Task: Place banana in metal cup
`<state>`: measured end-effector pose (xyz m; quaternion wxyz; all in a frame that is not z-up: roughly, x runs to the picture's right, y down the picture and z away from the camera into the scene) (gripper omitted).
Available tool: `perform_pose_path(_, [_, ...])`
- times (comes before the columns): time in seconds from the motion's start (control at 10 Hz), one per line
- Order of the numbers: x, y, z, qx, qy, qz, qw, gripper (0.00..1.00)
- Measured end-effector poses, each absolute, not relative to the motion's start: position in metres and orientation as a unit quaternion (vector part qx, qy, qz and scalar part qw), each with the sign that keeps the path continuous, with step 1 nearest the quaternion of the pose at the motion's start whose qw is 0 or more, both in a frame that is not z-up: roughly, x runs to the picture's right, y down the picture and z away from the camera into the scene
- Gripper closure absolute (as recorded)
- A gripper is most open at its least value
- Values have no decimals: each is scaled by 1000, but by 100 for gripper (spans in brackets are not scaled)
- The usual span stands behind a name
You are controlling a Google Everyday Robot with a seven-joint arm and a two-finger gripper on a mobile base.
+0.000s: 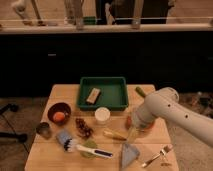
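The banana is small and pale yellow and lies on the wooden table in front of the white cup. The metal cup is squat and dull grey and stands near the table's left edge, below the dark red bowl. My white arm reaches in from the right. My gripper hangs at its lower end, just right of the banana and well above the table, far right of the metal cup.
A green tray holding a tan block sits at the back. An orange bowl is partly hidden behind my arm. A dark fruit cluster, white-handled brush, grey cloth, fork and green pod are also on the table.
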<state>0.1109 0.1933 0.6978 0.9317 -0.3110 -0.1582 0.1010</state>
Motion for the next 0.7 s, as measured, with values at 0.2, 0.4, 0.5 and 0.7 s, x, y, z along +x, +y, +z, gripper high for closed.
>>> perform_pose_path(0.2, [106,207,708,-319,-161,99,929,20])
perform_pose_path(0.4, [100,214,716,-328,-164,95,925,20])
perform_pose_path(0.5, [99,217,719,-332,-164,94,924,20])
perform_pose_path(0.7, [95,223,723,-336,-165,92,923,20])
